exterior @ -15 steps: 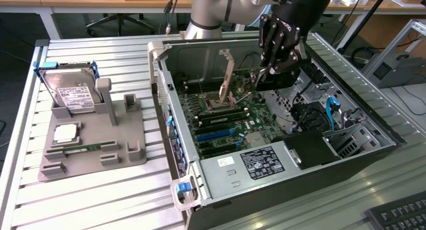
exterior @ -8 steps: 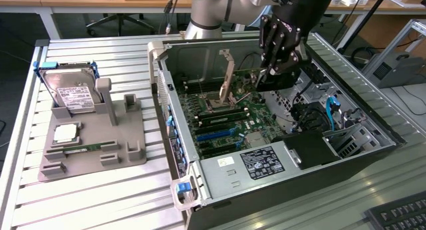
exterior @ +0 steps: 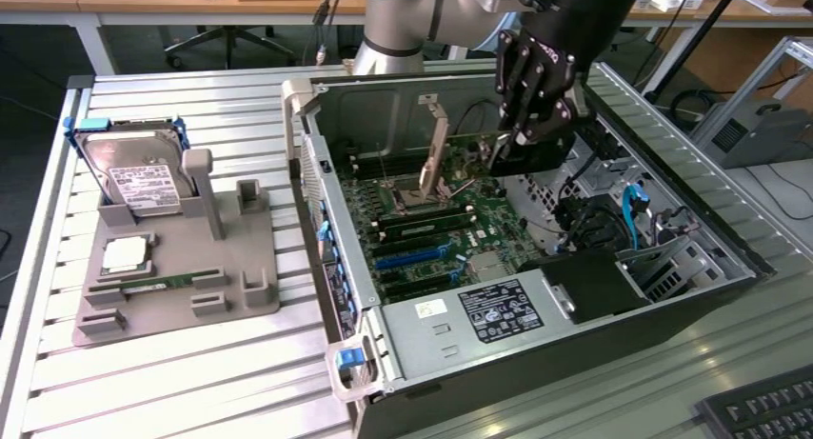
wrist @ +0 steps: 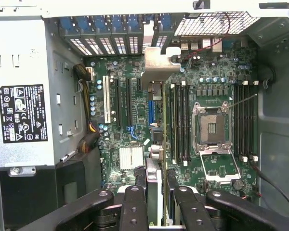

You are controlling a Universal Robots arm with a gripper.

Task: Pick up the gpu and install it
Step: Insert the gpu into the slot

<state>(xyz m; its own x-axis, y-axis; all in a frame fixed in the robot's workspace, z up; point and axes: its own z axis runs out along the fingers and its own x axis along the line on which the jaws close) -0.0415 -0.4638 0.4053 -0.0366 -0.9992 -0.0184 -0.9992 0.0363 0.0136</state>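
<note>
My gripper (exterior: 524, 134) hangs over the open computer case (exterior: 333, 187), shut on the gpu (exterior: 539, 157), a dark flat card held on edge above the motherboard (exterior: 426, 231). In the wrist view the gpu (wrist: 154, 179) runs edge-on between the black fingers (wrist: 135, 204), and its silver bracket (wrist: 160, 61) reaches toward the rear slot openings. The card hovers over the expansion slots (wrist: 128, 103), beside the memory slots next to the CPU socket (wrist: 211, 127). I cannot tell whether its lower edge touches a slot.
A grey fixture (exterior: 178, 287) on the exterior view's left holds a silver hard drive (exterior: 140, 177), a square chip (exterior: 124, 255) and a green memory stick (exterior: 159, 285). The power supply (exterior: 489, 310) fills the case's near end. A keyboard (exterior: 763, 412) lies at the lower right.
</note>
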